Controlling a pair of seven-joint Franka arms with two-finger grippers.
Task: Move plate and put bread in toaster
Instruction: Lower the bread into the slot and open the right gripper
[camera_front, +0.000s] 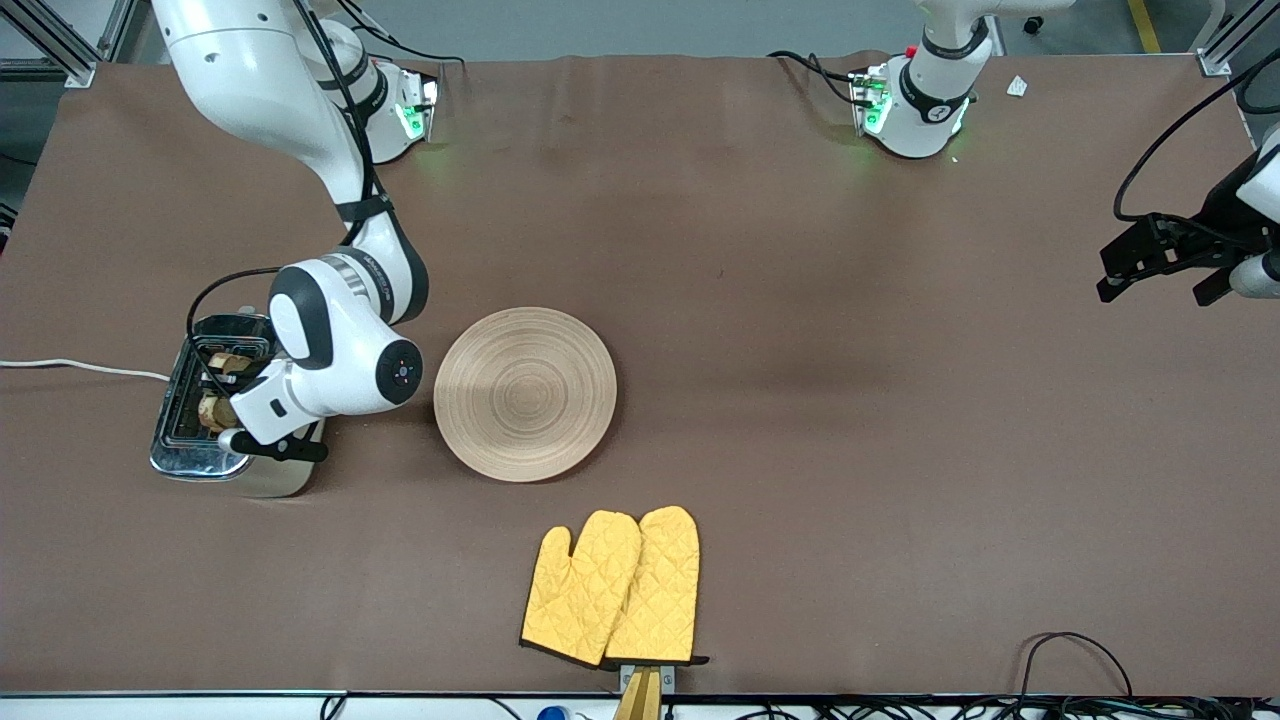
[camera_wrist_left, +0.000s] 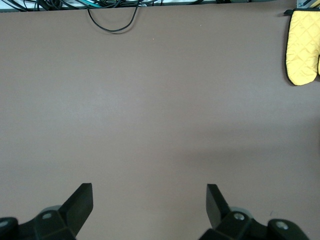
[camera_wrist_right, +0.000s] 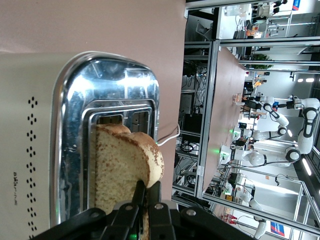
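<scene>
The bread (camera_wrist_right: 122, 170), a brown slice with a darker crust, stands in one slot of the toaster (camera_wrist_right: 75, 100) and sticks well out of its chrome top. My right gripper (camera_wrist_right: 147, 186) is shut on the slice's upper edge. In the front view the right wrist hangs over the toaster (camera_front: 200, 462) and only bits of the bread (camera_front: 228, 364) show beside it. The pale wooden plate (camera_front: 525, 393) lies flat and bare beside the toaster, toward the left arm's end. My left gripper (camera_front: 1155, 292) waits open over bare table at its own end, holding nothing (camera_wrist_left: 150, 192).
Two yellow oven mitts (camera_front: 615, 585) lie near the table's front edge, nearer the camera than the plate; one mitt (camera_wrist_left: 303, 45) shows in the left wrist view. The toaster's white cord (camera_front: 80, 366) runs off the right arm's end. Cables (camera_front: 1080, 660) hang at the front edge.
</scene>
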